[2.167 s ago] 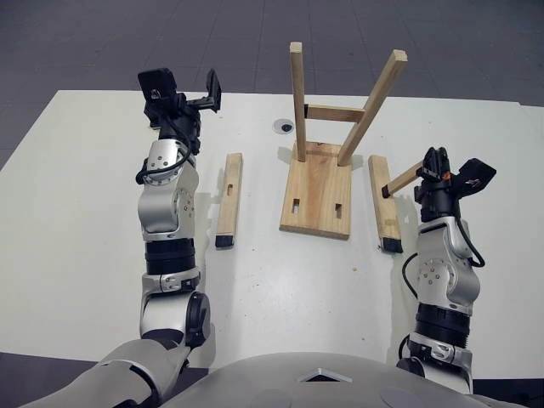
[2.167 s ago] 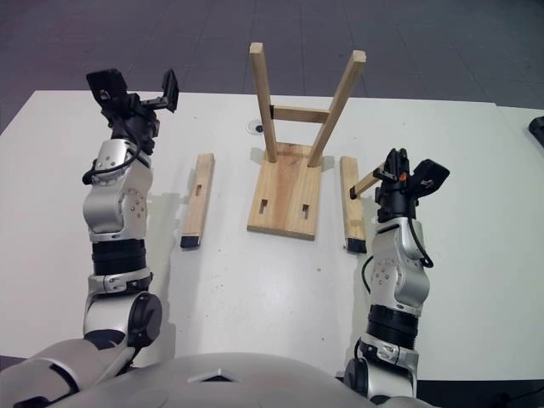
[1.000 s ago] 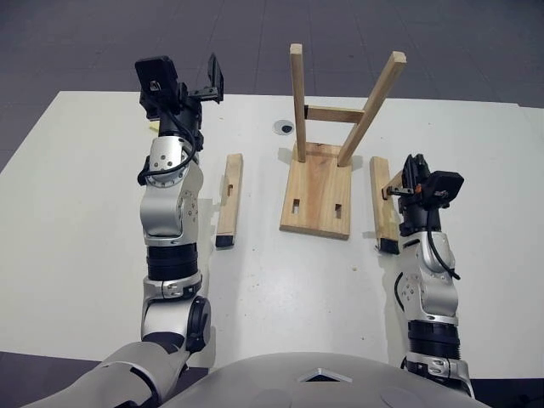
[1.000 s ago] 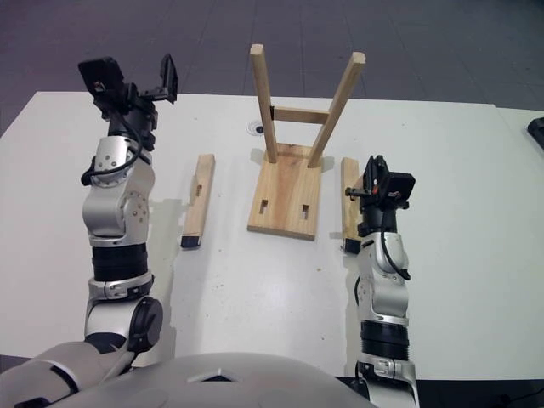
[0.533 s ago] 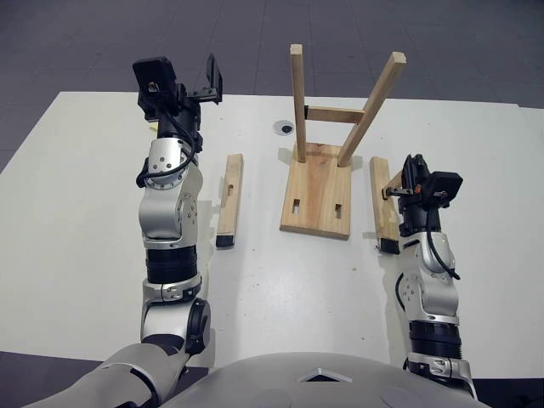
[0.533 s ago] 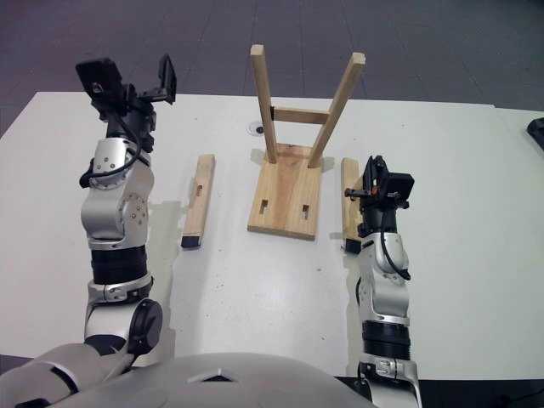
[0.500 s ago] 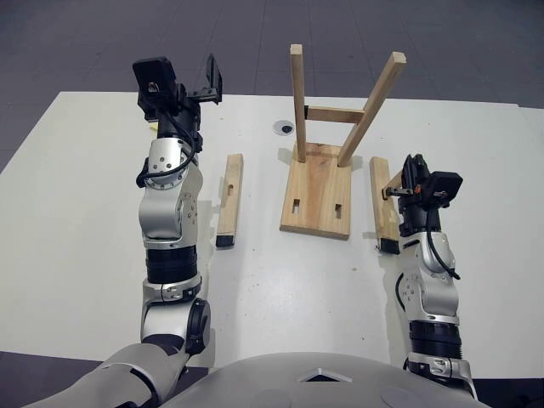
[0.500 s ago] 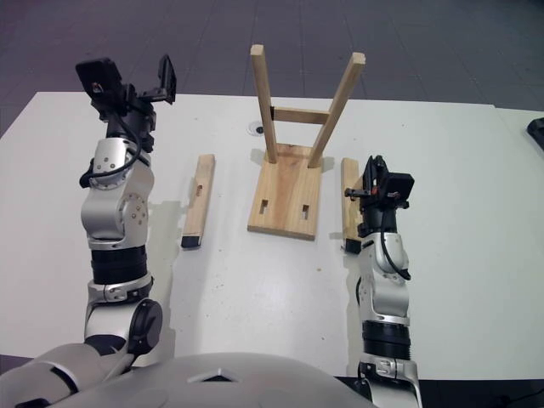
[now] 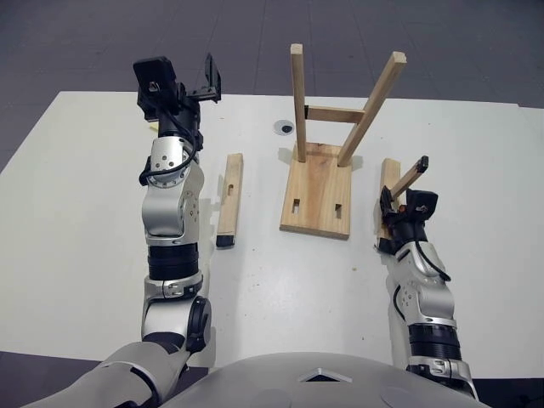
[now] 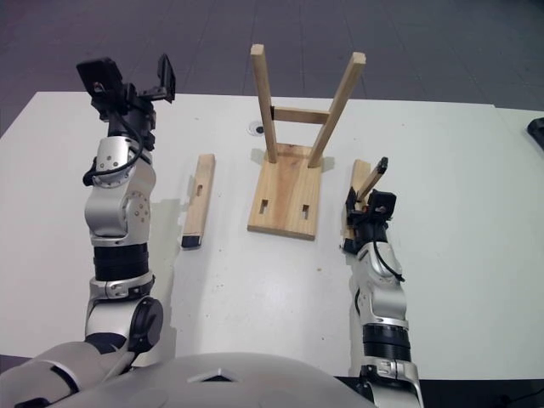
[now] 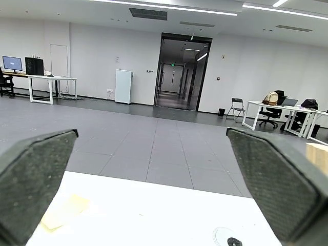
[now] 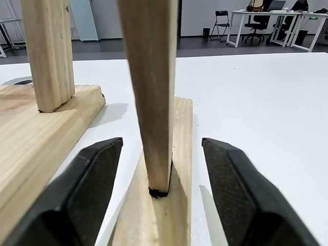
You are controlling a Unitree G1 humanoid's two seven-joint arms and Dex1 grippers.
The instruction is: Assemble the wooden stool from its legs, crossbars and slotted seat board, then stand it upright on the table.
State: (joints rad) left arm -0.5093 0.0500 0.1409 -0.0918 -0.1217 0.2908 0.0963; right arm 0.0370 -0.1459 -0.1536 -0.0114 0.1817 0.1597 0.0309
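- Lying flat on the right side of the worktop (image 9: 85, 212), just beside the seat board (image 9: 316, 191), a loose leg (image 10: 359, 174) carries a crossbar (image 9: 410, 176) plugged into its slot; the bar rises at a slant, up and away from the robot.
- Right gripper (image 9: 398, 208) sits low at the near end of that leg, its fingers (image 12: 89, 189) about half open.
- One finger stands on each side of the slanted crossbar, with a clear gap to the bar on both sides; the leg runs out from between them.
- Whether the fingers touch the leg's edges cannot be told.
- Seat board lies flat at the middle of the worktop, two empty slots in its near half.
- Two legs (image 9: 297, 93) (image 9: 374, 106) stand in its far half, the right one leaning outward, joined by a short rail (image 9: 333, 113).
- Another loose leg (image 9: 229, 197) lies flat to the left of the board, apart from it.
- Left gripper (image 11: 154, 174) is held high over the far left part of the worktop, well apart from every wooden part, its fingers (image 11: 271, 174) spread with nothing between them.
- A small round fitting (image 9: 283, 127) sits near the far edge.
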